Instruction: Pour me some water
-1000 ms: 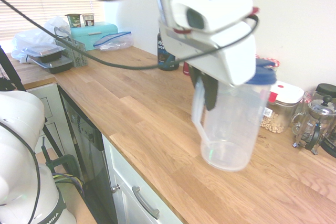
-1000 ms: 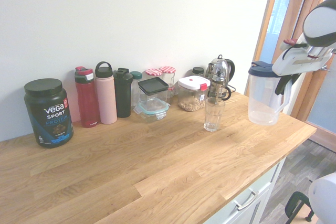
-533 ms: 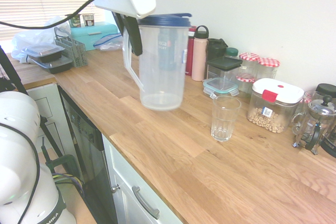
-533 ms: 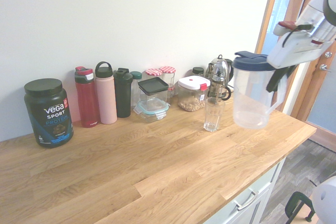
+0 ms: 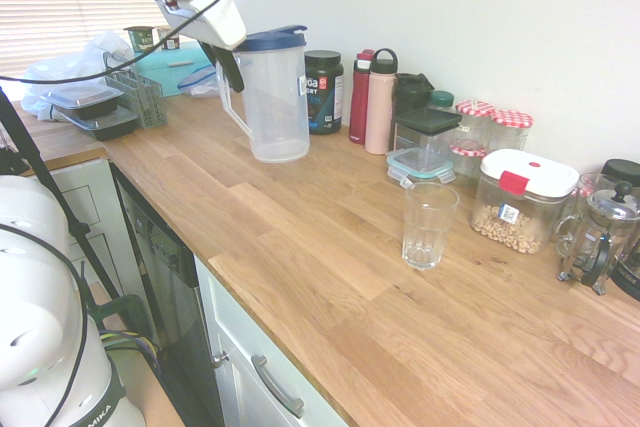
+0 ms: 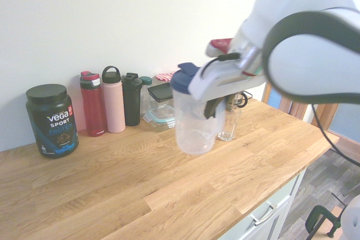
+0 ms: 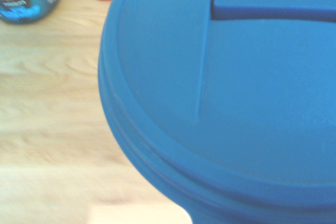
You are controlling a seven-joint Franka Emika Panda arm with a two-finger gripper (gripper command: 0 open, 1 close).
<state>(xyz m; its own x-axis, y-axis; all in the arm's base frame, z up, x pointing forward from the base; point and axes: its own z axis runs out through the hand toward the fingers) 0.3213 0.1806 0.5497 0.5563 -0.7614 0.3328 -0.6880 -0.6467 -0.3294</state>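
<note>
A clear plastic pitcher (image 5: 272, 97) with a blue lid (image 7: 236, 93) hangs upright, low over the wooden counter (image 5: 300, 247). My gripper (image 5: 228, 67) is shut on its handle. In the second exterior view the pitcher (image 6: 194, 117) is to the left of my gripper (image 6: 216, 105) and partly hides the empty drinking glass (image 6: 228, 126). That glass (image 5: 428, 224) stands on the counter well apart from the pitcher. I cannot make out any water in the pitcher. The blue lid fills the wrist view.
A row along the wall holds a dark Vega tub (image 6: 50, 120), a red bottle (image 6: 93, 104), a pink bottle (image 6: 113, 99), food containers (image 5: 525, 197) and a French press (image 5: 598, 237). A dish rack (image 5: 140, 97) sits at the far end. The counter's front edge (image 5: 260, 317) drops to cabinets.
The pitcher has travelled with my gripper away from the glass, along the counter toward the Vega tub, and has come up a little. The glass has not moved.
</note>
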